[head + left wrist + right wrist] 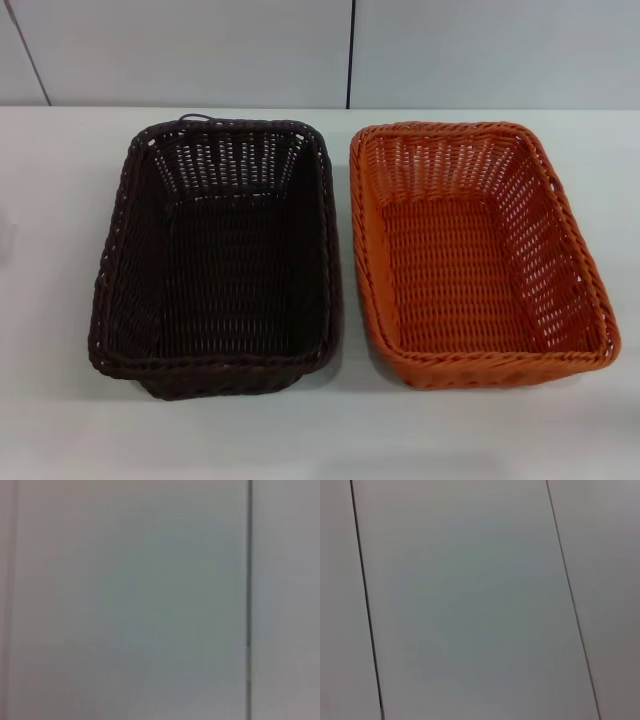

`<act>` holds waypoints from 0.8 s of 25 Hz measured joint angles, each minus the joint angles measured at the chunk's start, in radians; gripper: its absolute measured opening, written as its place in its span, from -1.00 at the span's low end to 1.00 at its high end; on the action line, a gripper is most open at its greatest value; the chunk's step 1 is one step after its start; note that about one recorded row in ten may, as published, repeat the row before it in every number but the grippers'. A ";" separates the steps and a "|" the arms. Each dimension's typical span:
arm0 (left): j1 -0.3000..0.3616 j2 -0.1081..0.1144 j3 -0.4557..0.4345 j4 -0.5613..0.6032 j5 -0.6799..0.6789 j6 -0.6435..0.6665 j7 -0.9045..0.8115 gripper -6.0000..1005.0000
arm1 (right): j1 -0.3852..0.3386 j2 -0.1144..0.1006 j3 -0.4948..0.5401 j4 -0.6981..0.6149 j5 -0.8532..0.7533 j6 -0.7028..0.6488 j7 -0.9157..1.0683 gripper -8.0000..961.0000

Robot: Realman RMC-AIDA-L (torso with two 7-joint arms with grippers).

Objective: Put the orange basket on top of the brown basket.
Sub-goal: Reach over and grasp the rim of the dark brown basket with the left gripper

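The orange basket (478,250) stands on the white table at the right in the head view, empty and upright. The brown basket (222,255) stands beside it at the left, empty and upright. A narrow gap separates their rims. Neither gripper shows in any view. The two wrist views show only pale wall panels with dark seams.
The white table (60,400) stretches around both baskets, with bare surface in front of them and at both sides. A pale panelled wall (200,50) rises behind the table's far edge.
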 joint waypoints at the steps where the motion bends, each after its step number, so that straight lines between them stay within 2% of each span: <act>1: -0.004 0.036 0.020 -0.135 0.030 -0.171 0.017 0.59 | 0.002 -0.001 0.001 0.000 0.000 -0.012 0.000 0.69; 3: 0.006 0.075 0.011 -0.268 0.068 -0.339 0.020 0.59 | 0.004 -0.002 0.001 0.000 0.000 -0.019 0.000 0.69; 4: 0.007 0.084 0.008 -0.301 0.074 -0.374 0.019 0.59 | 0.006 -0.002 0.002 0.000 0.000 -0.026 0.000 0.69; 5: 0.017 0.104 -0.001 -0.395 0.088 -0.500 0.018 0.59 | 0.008 -0.004 0.002 0.000 0.000 -0.032 0.000 0.69; 6: 0.032 0.130 -0.021 -0.545 0.104 -0.699 0.022 0.59 | 0.011 -0.005 0.003 0.000 0.000 -0.041 0.000 0.69; 7: 0.041 0.137 -0.033 -0.624 0.117 -0.788 0.025 0.59 | 0.011 -0.005 0.003 0.000 0.000 -0.041 0.000 0.69; 8: 0.041 0.137 -0.033 -0.624 0.117 -0.788 0.025 0.59 | 0.012 -0.005 0.003 0.001 0.000 -0.045 0.000 0.69; 9: 0.060 0.139 -0.057 -0.764 0.153 -0.938 0.028 0.59 | 0.014 -0.005 0.003 0.001 0.000 -0.053 0.000 0.69; 10: 0.060 0.139 -0.057 -0.764 0.153 -0.938 0.028 0.59 | 0.014 -0.005 0.003 0.001 0.000 -0.053 0.000 0.69; 11: 0.083 0.134 -0.090 -0.942 0.186 -1.147 0.034 0.59 | 0.014 -0.006 0.003 0.003 0.000 -0.059 0.000 0.69; 12: 0.083 0.134 -0.090 -0.942 0.186 -1.147 0.034 0.59 | 0.014 -0.006 0.003 0.003 0.000 -0.059 0.000 0.69; 14: 0.090 0.124 -0.122 -1.083 0.194 -1.337 0.057 0.59 | 0.014 -0.006 0.003 0.009 0.000 -0.061 0.000 0.69; 15: 0.092 0.110 -0.148 -1.175 0.194 -1.473 0.085 0.59 | 0.014 -0.006 0.003 0.012 0.000 -0.062 0.000 0.69; 16: 0.087 0.064 -0.208 -1.300 0.196 -1.683 0.145 0.59 | 0.014 -0.006 0.004 0.015 0.000 -0.063 0.000 0.69; 17: 0.087 0.064 -0.208 -1.300 0.196 -1.683 0.145 0.59 | 0.014 -0.006 0.004 0.015 0.000 -0.063 0.000 0.69; 20: 0.065 0.005 -0.280 -1.429 0.199 -1.938 0.236 0.59 | 0.014 -0.006 0.004 0.019 0.000 -0.069 0.000 0.69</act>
